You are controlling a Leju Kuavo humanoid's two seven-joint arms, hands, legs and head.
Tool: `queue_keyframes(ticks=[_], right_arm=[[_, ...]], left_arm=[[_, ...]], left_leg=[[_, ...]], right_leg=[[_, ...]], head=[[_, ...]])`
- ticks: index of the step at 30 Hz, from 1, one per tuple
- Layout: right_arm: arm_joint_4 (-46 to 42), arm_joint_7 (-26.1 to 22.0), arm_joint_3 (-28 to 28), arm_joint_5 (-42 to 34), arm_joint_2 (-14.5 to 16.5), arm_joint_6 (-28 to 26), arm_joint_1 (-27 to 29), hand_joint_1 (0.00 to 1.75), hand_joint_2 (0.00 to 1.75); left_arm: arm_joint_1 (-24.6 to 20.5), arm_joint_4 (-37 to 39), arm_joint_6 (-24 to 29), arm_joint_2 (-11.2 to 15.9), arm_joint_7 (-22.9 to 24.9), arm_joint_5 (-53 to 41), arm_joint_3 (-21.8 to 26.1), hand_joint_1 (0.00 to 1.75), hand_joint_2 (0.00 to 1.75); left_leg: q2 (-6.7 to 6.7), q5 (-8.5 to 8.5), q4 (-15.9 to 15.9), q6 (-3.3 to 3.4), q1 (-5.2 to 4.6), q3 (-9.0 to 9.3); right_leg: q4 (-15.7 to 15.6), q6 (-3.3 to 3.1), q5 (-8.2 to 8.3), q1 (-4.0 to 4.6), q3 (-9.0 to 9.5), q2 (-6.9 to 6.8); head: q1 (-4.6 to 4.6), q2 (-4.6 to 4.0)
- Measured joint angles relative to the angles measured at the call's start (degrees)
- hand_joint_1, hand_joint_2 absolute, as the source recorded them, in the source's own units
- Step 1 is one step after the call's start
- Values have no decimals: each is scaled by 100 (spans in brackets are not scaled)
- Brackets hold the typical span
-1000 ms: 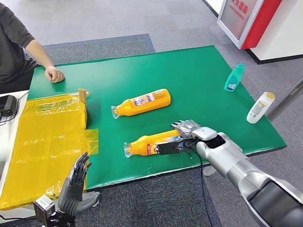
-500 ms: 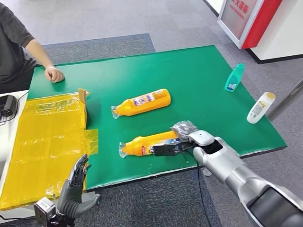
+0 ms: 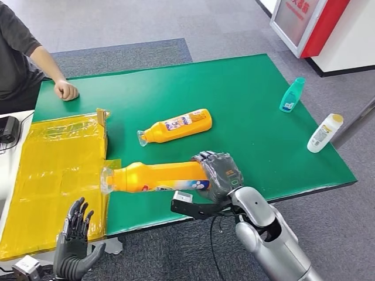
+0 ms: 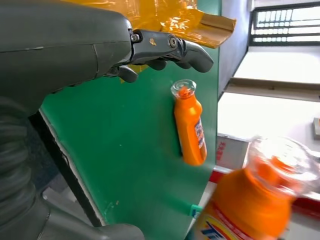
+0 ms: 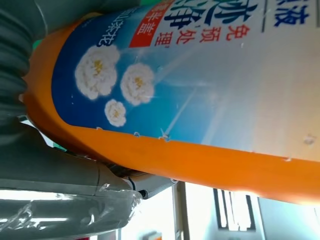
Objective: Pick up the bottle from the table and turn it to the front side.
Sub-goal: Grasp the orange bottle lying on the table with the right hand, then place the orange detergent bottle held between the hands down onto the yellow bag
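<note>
Orange bottle is already up off the green desk, held sideways over its near edge by the right hand, left hand is wide open, and turning it to the front looks left to do.

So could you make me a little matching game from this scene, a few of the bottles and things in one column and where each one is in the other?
Things:
1. held orange bottle
2. second orange bottle
3. teal bottle
4. white bottle

Places:
A. lying flat mid-table
B. at the table's far right edge, yellow cap
C. gripped in the right hand, off the table
D. far right of the table, beyond the white one

Pairs: 1-C, 2-A, 3-D, 4-B
</note>
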Motion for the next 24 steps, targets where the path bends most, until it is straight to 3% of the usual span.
queue_keyframes(ticks=[4, 8, 15, 24], right_arm=[[-680, -172, -156, 220, 431, -275, 467, 175, 175], [-882, -357, -162, 320, 727, -707, 664, 175, 175], [-733, -530, -167, 268, 1000, -1083, 768, 175, 175], [-563, -712, -158, 249, 1147, -1201, 810, 175, 175]], left_arm=[[123, -206, -374, -345, 390, 531, 442, 0, 175], [254, -340, -686, -499, 871, 1373, 541, 0, 175], [371, -571, -995, -527, 1034, 1401, 221, 0, 175], [431, -776, -919, -437, 835, 1237, -393, 0, 175]], left_leg=[[-1, -2, 0, -4, 0, -1], [0, -2, 0, -5, 1, -1], [0, -1, 0, -3, 0, -1], [-1, 0, 0, -3, 1, -1]], right_leg=[[0, -3, 0, 0, -4, 1], [0, -3, -1, 1, -6, 1], [0, -3, 1, 0, -5, 1], [0, -3, 1, 0, -5, 1]], head=[[-1, 0], [0, 0], [-1, 0], [-1, 0]])
